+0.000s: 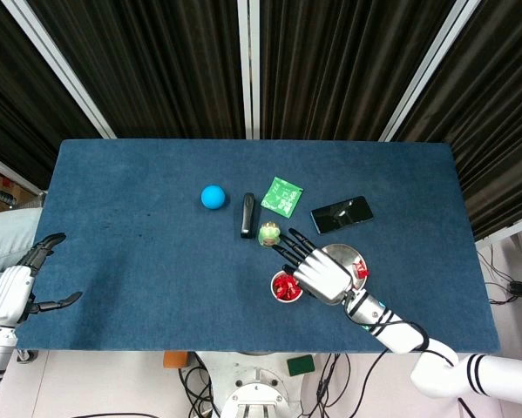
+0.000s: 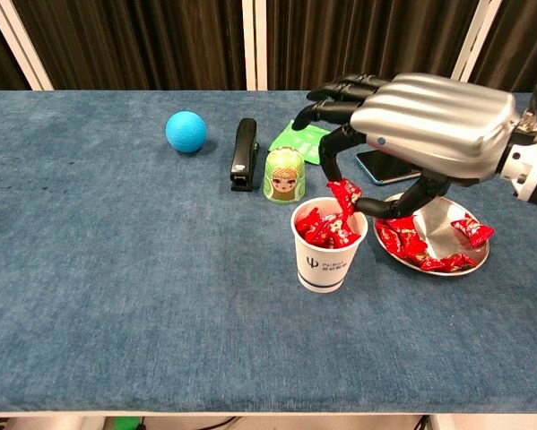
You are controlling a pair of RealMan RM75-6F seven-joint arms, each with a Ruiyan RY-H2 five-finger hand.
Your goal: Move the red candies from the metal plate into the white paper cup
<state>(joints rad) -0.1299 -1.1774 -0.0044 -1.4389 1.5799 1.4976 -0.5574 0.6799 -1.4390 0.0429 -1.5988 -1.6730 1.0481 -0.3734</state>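
Now the right hand (image 2: 425, 121) is pinching a red candy (image 2: 344, 194) just over the white paper cup (image 2: 328, 251), probably to drop it inside, while the left hand (image 1: 21, 283) is waiting with fingers apart and holding nothing.

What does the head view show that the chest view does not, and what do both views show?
Only the head view shows the left hand, open and over the table's left edge, and the floor below.

Only the chest view shows the candy pinched in the right hand's fingers just above the cup, and the logo on the cup.

Both show the right hand, cup, plate, ball, stapler, doll, green packet and phone.
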